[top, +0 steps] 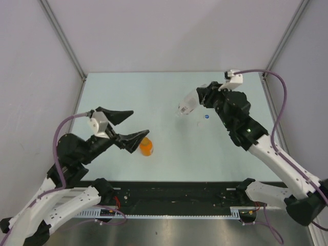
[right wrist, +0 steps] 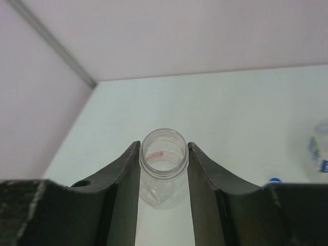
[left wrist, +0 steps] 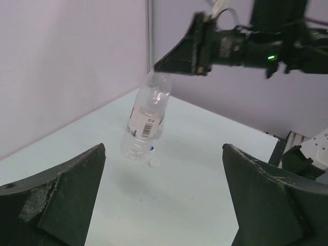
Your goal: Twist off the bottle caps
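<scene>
- My right gripper [right wrist: 164, 148] is narrow and clamped on the neck of the clear bottle [left wrist: 146, 120] with the red-and-white label. Its mouth is open, with no cap on it.
- That bottle hangs tilted over the far right part of the tabletop [top: 154, 92], and it looks lifted off the surface.
- Right below it lie the blue cap [left wrist: 151, 148] and the white cap [left wrist: 154, 163], close together and both loose on the tabletop.
- My left gripper [top: 139, 123] stands wide on the near left, holding nothing. The orange bottle [top: 146, 147] is upright just beside its nearer finger.
- My read: two caps are off and the orange one is what remains. From above I can't tell whether its cap is on, but no orange cap lies loose in sight.
- Next I'd set the clear bottle down upright and let go. Then one gripper takes the orange bottle low on its body while the other closes on the cap. It's a short bottle, so the lower grip must leave the top free.
- Writing: there's a barcode on the red-and-white label, but no brand I can read.
- At the right edge of my right wrist view is the blue-labelled bottle [right wrist: 320, 148], which is only a blur with nothing legible.
</scene>
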Controlling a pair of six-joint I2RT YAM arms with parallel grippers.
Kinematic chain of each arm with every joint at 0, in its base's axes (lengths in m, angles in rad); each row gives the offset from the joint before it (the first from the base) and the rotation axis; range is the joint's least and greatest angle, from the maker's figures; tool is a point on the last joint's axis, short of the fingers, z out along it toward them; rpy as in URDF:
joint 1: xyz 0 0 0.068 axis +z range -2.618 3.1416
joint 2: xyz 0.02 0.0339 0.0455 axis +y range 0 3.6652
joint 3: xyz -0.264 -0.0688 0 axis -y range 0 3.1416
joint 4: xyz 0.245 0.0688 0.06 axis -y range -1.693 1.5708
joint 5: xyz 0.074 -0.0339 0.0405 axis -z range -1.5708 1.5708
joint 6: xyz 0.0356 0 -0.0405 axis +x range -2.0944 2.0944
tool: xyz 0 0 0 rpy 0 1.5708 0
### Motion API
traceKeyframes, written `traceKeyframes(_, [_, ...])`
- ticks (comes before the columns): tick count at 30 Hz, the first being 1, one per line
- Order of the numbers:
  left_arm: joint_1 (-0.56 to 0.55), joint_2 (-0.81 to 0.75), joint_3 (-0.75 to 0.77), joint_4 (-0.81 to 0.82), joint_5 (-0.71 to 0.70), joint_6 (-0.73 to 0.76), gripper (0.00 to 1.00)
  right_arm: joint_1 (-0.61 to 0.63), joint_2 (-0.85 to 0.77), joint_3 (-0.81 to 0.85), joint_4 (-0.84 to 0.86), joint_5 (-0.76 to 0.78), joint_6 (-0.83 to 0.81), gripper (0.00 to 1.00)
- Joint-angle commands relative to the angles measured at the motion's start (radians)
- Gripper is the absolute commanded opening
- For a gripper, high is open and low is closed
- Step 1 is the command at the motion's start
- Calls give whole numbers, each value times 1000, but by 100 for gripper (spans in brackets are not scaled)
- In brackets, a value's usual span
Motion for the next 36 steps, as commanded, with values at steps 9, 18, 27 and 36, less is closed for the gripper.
traceKeyframes(9, [4,-134,-114,-102,-16,-30,100,-145,398,105,268,272,-216,0])
traceKeyframes(18, [4,-232,-165,-123,-62,-25,100,-161,558,121,361,272,-215,0])
traceKeyframes(27, [6,-240,-188,-115,-63,-36,100,-161,691,210,347,294,-272,0])
traceKeyframes(36, [4,-214,-189,-114,-54,-31,100,-172,734,251,293,286,-252,0])
